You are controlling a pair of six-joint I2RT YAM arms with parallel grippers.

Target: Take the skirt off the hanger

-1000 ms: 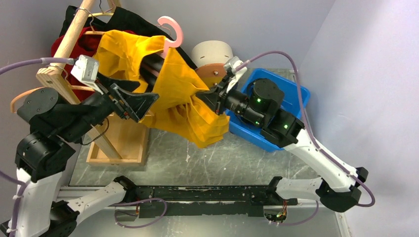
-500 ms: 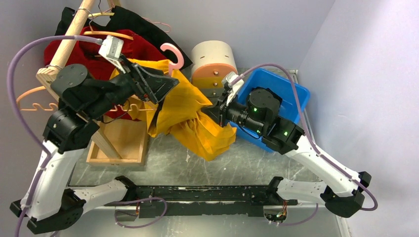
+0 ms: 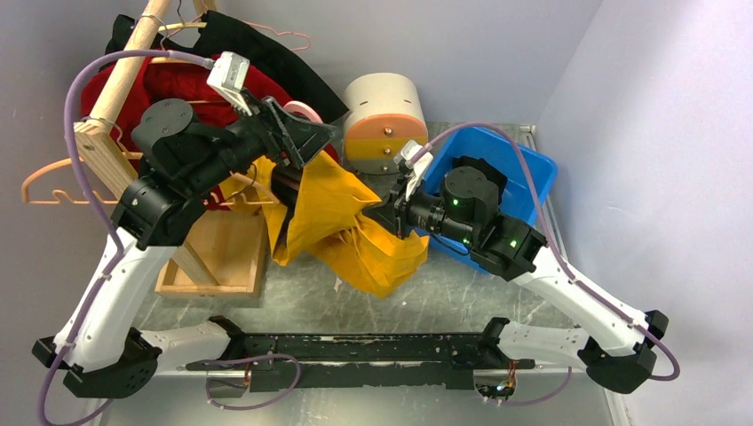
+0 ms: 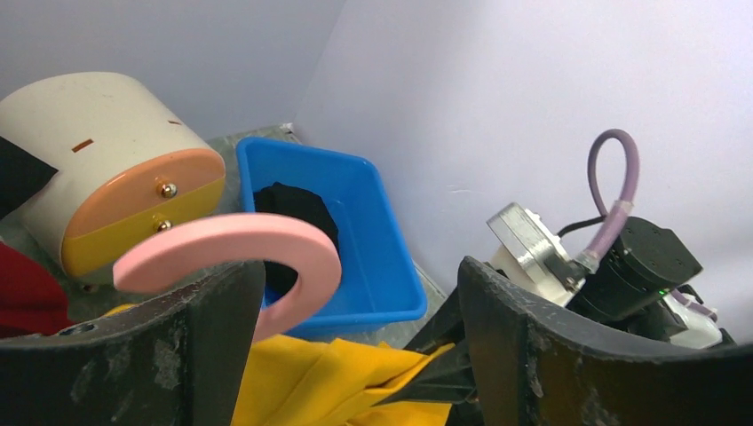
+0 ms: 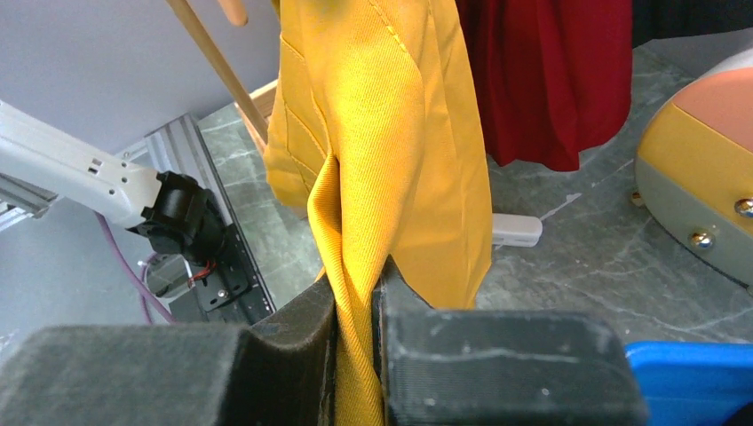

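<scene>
1. The yellow skirt (image 3: 342,217) hangs in folds between the two arms, above the grey tabletop (image 3: 462,293) and just left of the blue bin (image 3: 533,169). Whether its lowest fold touches the tabletop cannot be told.
2. The right hand (image 5: 355,302) is clamped on a gathered fold of the skirt. The wrist view shows the cloth pinched tight between the two dark pads (image 5: 293,337), with the rest of the fabric rising away from them.
3. The left hand (image 4: 355,280) is raised at the top of the skirt with its fingers spread wide and gripping nothing. The hook of the pink hanger (image 4: 240,244) curves over the tip of one finger (image 4: 133,355).
4. The skirt's upper edge bunches directly below the left hand, under that pink hook.
5. Behind the left arm, a red garment (image 3: 178,84) hangs on the wooden rack (image 3: 115,98).
6. A cream-and-orange drum (image 3: 384,111) stands at the back of the tabletop, between the rack and the bin. A black item (image 4: 289,204) lies inside the bin.
</scene>
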